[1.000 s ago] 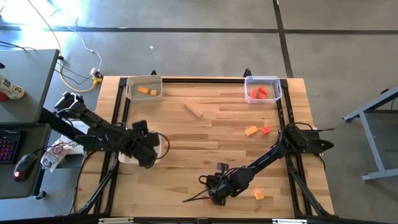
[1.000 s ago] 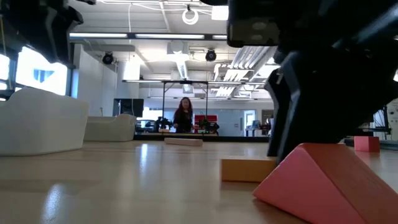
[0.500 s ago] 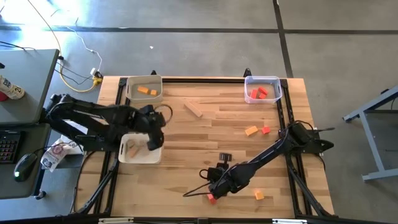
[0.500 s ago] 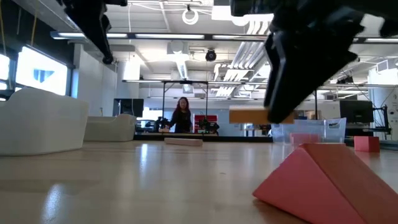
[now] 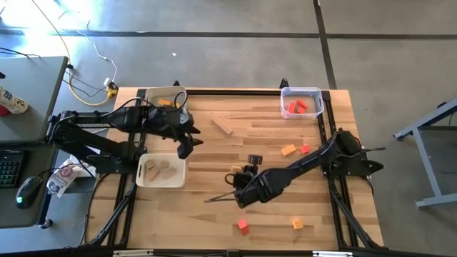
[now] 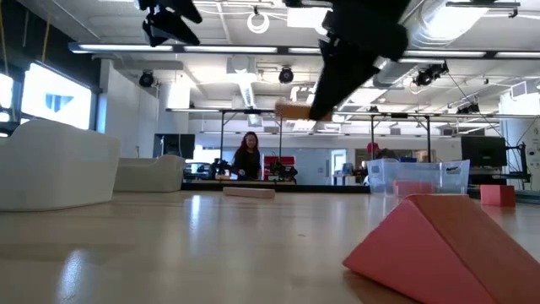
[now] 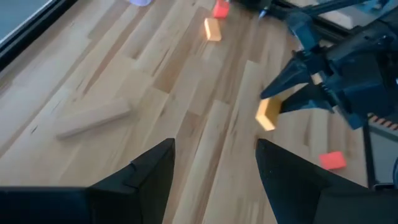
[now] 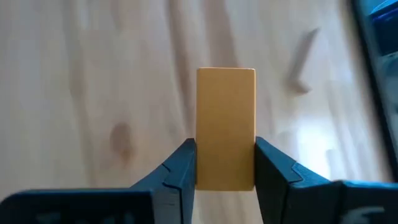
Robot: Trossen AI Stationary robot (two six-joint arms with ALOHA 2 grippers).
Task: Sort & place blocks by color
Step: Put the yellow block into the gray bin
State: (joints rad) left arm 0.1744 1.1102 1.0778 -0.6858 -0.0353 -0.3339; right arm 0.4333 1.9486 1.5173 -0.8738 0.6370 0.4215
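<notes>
My right gripper (image 5: 238,183) is shut on an orange block (image 8: 225,118) and hangs above the middle of the table; the block also shows in the low view (image 6: 295,111) and the left wrist view (image 7: 268,114). My left gripper (image 5: 187,145) stands open and empty in the air beyond the white bin (image 5: 143,178), which holds light-wood blocks. A wooden plank (image 5: 222,126) lies flat on the table. A red block (image 5: 243,225) and an orange block (image 5: 298,224) rest near the front edge. Another orange block (image 5: 288,150) and a red one (image 5: 305,148) lie at the right. My right gripper pinches the orange block between its two fingers, which bear on its two long sides (image 8: 203,163) near the end closer to the wrist. The fingers slant down from the table's right and cross the block at a steep angle. The block is lifted clear of the table.
A bin with orange blocks (image 5: 168,104) stands at the far left, partly under my left arm. A clear bin with red blocks (image 5: 301,102) stands at the far right. In the low view a red wedge (image 6: 447,245) lies close to the camera. A person stands far behind the table.
My right gripper has risen and gone toward the far edge with the orange block, lifting it off the table; the red block beside it stayed on the table. My left gripper, still open, has risen from over the white bin and swung toward the far edge and the table's middle.
</notes>
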